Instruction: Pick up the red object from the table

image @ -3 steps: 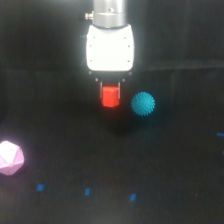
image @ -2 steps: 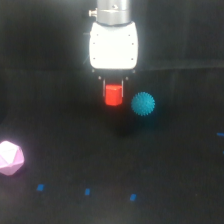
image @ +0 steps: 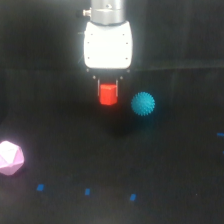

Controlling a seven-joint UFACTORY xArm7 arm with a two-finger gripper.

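Table comes first, black and matte, with small blue marks near the front. Above it hangs the white gripper, fingers clamped on the red object (held clear of the surface). Just beside it, toward the exterior view's right, sits a spiky blue ball; a pink polyhedron lies well apart at the left edge.

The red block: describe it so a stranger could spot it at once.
Find the big white gripper at top centre above the black table. The red block sits between its fingers. It is small and flat-sided, unlike the spiky blue ball beside it or the pink shape far off.
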